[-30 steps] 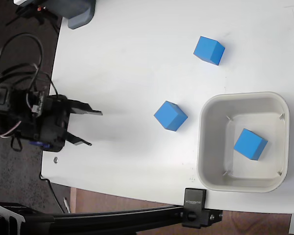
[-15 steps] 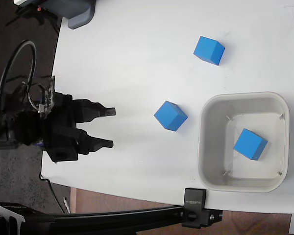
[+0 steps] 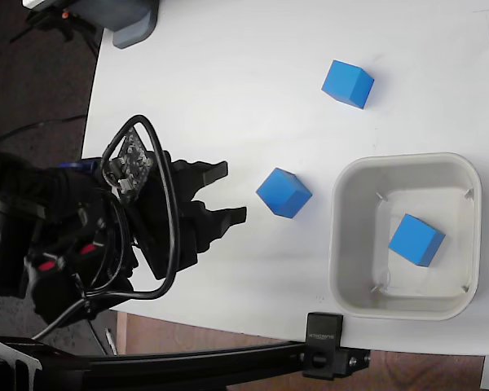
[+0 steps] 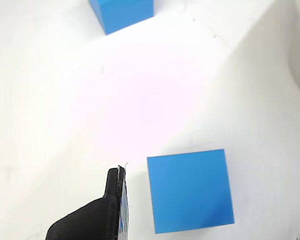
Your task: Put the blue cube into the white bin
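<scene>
Wrist view: cube [image 4: 190,190] rigid, light, smooth flat sides; I can grip two opposite faces. Gripper [image 3: 232,192] wide open, empty, left of cube, bin [image 3: 342,244] beyond.

The setting looks like a robotics lab or test bench. A plain white table [image 3: 228,81] fills most of the fixed view, with a black metal rail and clamp [image 3: 326,354] along its lower edge, loose black cables [image 3: 167,236] at the left, and a grey device [image 3: 134,20] at the upper left corner.
</scene>
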Robot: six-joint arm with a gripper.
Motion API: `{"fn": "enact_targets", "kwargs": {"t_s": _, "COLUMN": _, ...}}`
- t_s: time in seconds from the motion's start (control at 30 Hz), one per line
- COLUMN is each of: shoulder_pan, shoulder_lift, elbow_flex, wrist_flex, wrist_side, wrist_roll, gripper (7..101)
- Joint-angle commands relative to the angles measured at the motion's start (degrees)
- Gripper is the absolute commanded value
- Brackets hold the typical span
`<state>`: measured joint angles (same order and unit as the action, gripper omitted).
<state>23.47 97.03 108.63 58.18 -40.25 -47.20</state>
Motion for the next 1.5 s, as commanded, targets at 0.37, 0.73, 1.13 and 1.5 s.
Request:
{"fn": "enact_targets", "kwargs": {"t_s": 0.37, "shoulder_pan": -4.57, "shoulder_lift": -6.06, "elbow_flex": -5.45, "wrist_flex": -1.85, "wrist_side": 4.31, "wrist_roll": -0.44, "gripper": 95.2}}
{"fn": "enact_targets", "kwargs": {"t_s": 0.73, "shoulder_pan": -4.48, "shoulder_lift": -11.34, "elbow_flex": -9.49, "wrist_flex": -1.14, "wrist_side": 4.31, "wrist_roll": -1.67, "gripper": 96.2}}
{"fn": "enact_targets", "kwargs": {"t_s": 1.13, "shoulder_pan": -5.27, "shoulder_lift": -12.57, "elbow_flex": -8.61, "wrist_flex": -3.16, "wrist_side": 4.48, "wrist_roll": -0.88, "gripper": 96.5}}
{"fn": "enact_targets", "kwargs": {"t_s": 1.5, "shoulder_pan": -5.89, "shoulder_lift": -13.89, "elbow_flex": -6.77, "wrist_flex": -6.24, "wrist_side": 4.22, "wrist_roll": 0.09, "gripper": 96.8}}
